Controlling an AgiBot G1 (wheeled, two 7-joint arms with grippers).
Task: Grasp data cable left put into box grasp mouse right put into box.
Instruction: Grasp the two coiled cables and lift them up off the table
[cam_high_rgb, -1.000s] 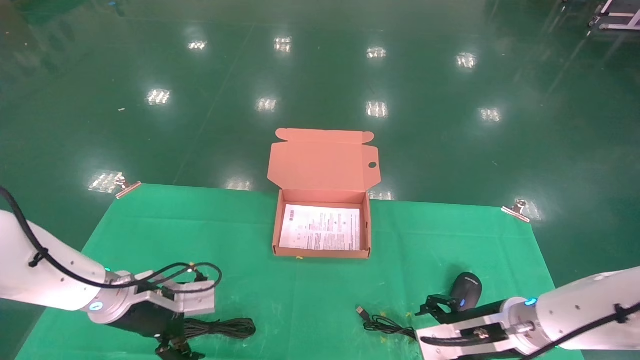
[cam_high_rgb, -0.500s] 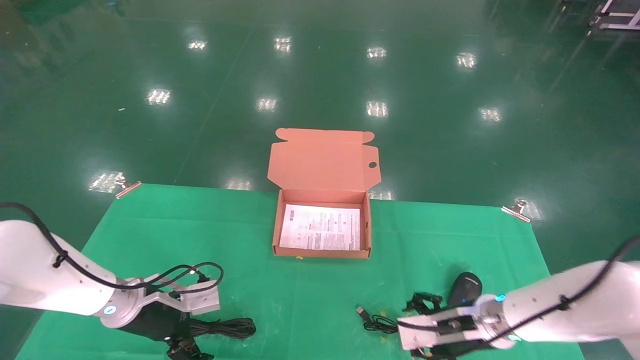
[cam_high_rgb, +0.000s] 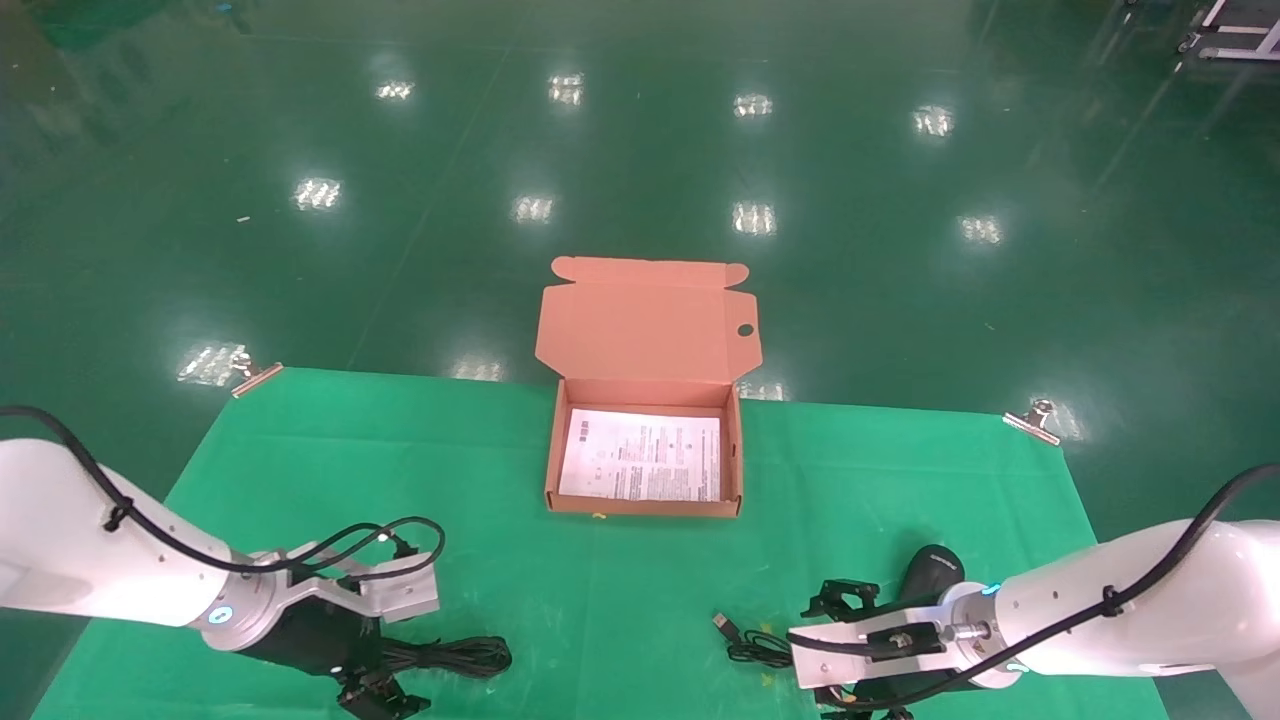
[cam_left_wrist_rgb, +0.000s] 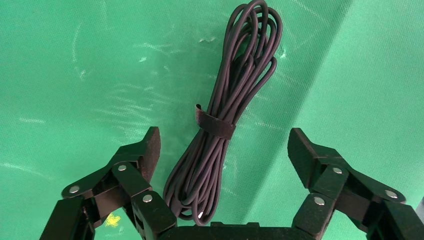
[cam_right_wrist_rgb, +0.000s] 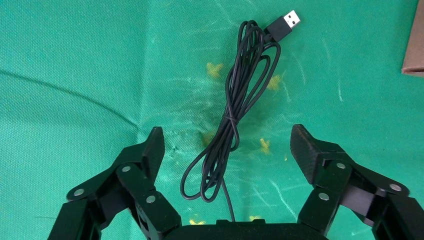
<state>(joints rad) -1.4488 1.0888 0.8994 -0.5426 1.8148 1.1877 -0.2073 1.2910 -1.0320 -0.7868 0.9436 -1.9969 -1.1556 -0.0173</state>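
The data cable (cam_high_rgb: 455, 655) is a strapped black bundle lying on the green cloth at the near left. My left gripper (cam_high_rgb: 378, 697) is at its near end. In the left wrist view the left gripper (cam_left_wrist_rgb: 225, 136) is open, and the data cable (cam_left_wrist_rgb: 235, 100) lies between the fingers without touching them. The mouse (cam_high_rgb: 932, 570) sits at the near right, partly behind my right wrist. My right gripper (cam_high_rgb: 860, 712) hangs over the mouse's thin cord (cam_high_rgb: 752, 648). In the right wrist view the right gripper (cam_right_wrist_rgb: 227, 134) is open above the cord (cam_right_wrist_rgb: 235, 110) and its USB plug (cam_right_wrist_rgb: 289, 21). The box (cam_high_rgb: 645, 508) stands open in the middle.
The box's lid (cam_high_rgb: 645, 320) stands upright at the back, and a white printed sheet (cam_high_rgb: 642, 455) lies on its floor. A box corner (cam_right_wrist_rgb: 415, 45) shows in the right wrist view. Metal clips (cam_high_rgb: 1030, 418) hold the cloth's far corners. The cloth (cam_high_rgb: 600, 600) ends just behind the box.
My right arm has swung left and lower, from beside the mouse to over its cord. My left arm has shifted slightly nearer over the cable's end. Nothing has been picked up.
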